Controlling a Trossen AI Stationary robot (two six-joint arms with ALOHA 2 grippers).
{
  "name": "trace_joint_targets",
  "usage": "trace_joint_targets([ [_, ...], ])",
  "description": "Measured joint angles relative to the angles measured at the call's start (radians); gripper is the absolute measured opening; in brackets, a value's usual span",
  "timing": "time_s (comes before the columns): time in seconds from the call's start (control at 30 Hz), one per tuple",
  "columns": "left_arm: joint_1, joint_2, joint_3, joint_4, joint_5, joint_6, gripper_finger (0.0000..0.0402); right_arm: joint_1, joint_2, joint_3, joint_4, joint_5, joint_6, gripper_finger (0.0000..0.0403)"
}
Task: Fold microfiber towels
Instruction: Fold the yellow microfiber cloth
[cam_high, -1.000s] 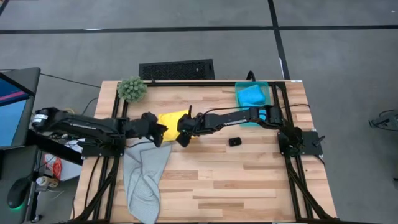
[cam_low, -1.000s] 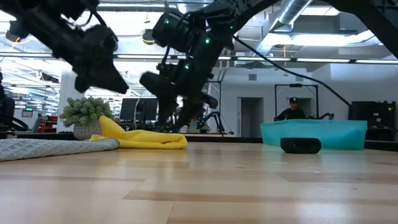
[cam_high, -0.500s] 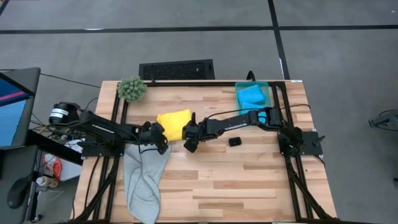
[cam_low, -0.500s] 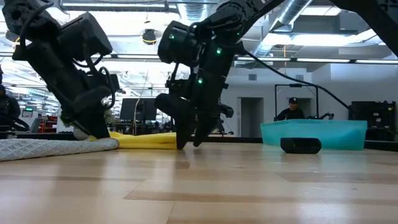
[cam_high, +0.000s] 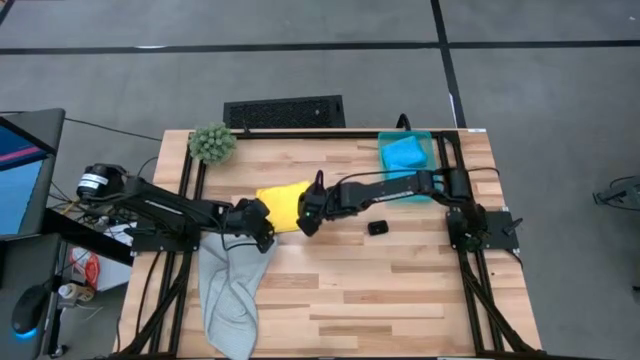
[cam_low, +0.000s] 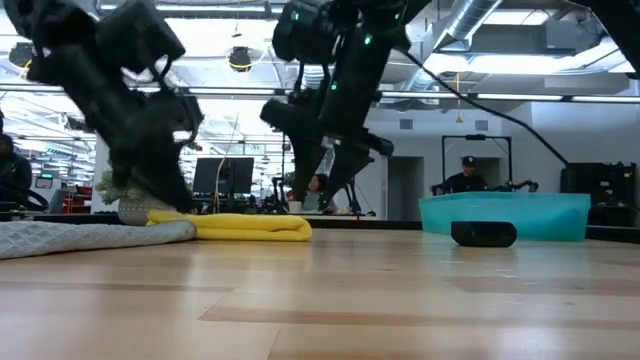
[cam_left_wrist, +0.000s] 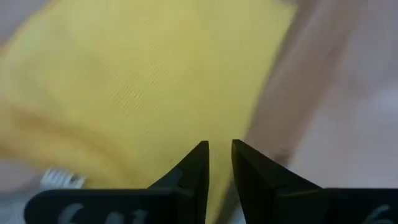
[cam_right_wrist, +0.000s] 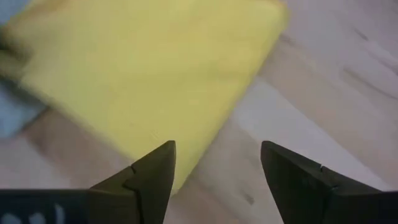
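I look across a pale wooden plank desk (cam_high: 400, 290) standing on grey carpet, with an open workshop and a distant person (cam_low: 466, 178) behind it in the low view. At the far left corner of the desk sits a fuzzy round green plant (cam_high: 212, 142). Below it, a large pale grey microfiber towel (cam_high: 232, 290) lies rumpled along the left side and hangs over the near edge. My left claw (cam_high: 262, 228) rests low at the left edge of the folded yellow microfiber towel (cam_high: 282, 203), just above the grey one; in its wrist view its fingers (cam_left_wrist: 194, 167) stand nearly together with only a thin gap, right over the yellow cloth, and I cannot tell whether any fabric is pinched between them. The yellow towel lies flat on the desk, left of centre, folded into a rough rectangle. My right claw (cam_high: 311, 220) hangs at the towel's right edge, raised off the desk in the low view, its fingers (cam_right_wrist: 152, 174) spread wide and holding nothing. Farther right, a small black block (cam_high: 377, 227) sits on the bare wood. At the far right corner, a bright blue microfiber towel (cam_high: 404, 152) lies in a teal plastic bin (cam_high: 428, 138).
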Motion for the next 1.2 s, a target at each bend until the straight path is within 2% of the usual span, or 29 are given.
trace_joint_targets([
  [0.17,-0.007,-0.047,0.048,-0.046,-0.015,0.040,0.0061,-0.047,0.011,-0.009,0.061,-0.048,0.074,0.0260],
  [0.3,-0.007,-0.071,0.057,-0.118,-0.093,0.045,0.0061,-0.061,0.060,-0.022,0.133,-0.095,0.096,0.0260],
  [0.4,-0.007,-0.069,0.053,-0.153,-0.148,0.041,0.0061,-0.062,0.075,-0.019,0.178,-0.130,0.112,0.0260],
  [0.57,-0.007,-0.038,0.019,-0.143,-0.155,0.034,0.0061,-0.061,0.101,-0.019,0.171,-0.133,0.113,0.0258],
  [0.7,-0.007,0.008,-0.009,-0.129,-0.177,0.014,0.0061,-0.059,0.103,-0.020,0.165,-0.132,0.112,0.0239],
  [0.97,-0.007,0.102,-0.026,-0.048,-0.182,-0.022,0.0061,-0.062,0.103,-0.020,0.160,-0.134,0.111,0.0169],
  [1.2,-0.007,0.150,-0.026,0.053,-0.166,-0.021,0.0061,-0.062,0.092,-0.020,0.147,-0.137,0.086,0.0043],
])
